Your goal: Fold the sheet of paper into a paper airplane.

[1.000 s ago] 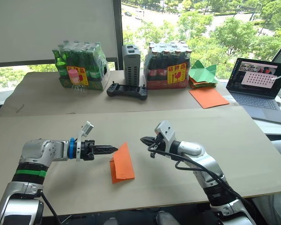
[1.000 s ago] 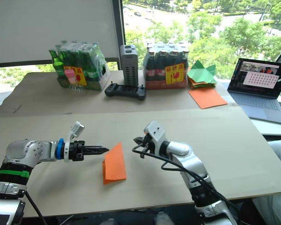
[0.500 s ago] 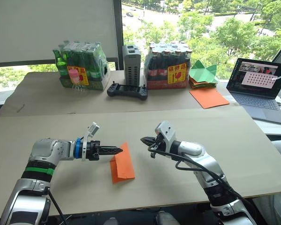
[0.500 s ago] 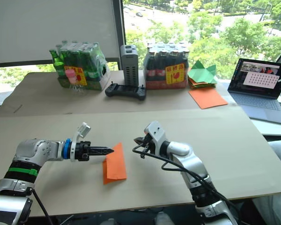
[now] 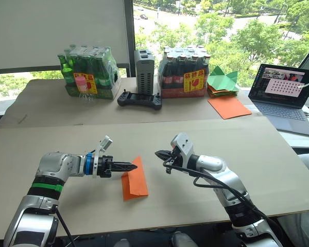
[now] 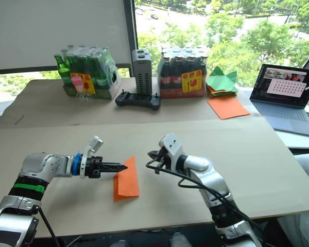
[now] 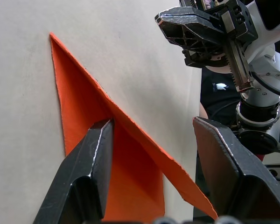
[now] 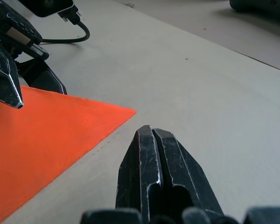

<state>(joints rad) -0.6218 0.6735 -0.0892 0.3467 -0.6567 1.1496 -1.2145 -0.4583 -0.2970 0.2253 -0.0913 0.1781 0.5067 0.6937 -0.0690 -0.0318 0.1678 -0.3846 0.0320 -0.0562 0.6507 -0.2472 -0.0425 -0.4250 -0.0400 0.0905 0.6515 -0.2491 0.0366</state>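
Orange sheet of paper (image 5: 134,179), partly folded, is laid on the table (image 5: 206,135) between both grippers. The left gripper (image 5: 130,166) is spread, straddling its raised edge. The right gripper (image 5: 159,154) is clenched, empty, just beside.

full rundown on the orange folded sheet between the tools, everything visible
The sheet of paper is thin, bright orange and already folded: a narrow slanted piece with a point toward the far side. It lies on the tan table, one flap lifted along a crease. The left tool is open, its fingers straddling the raised edge. The right tool, shut, hangs just off the paper's tip, not touching it.
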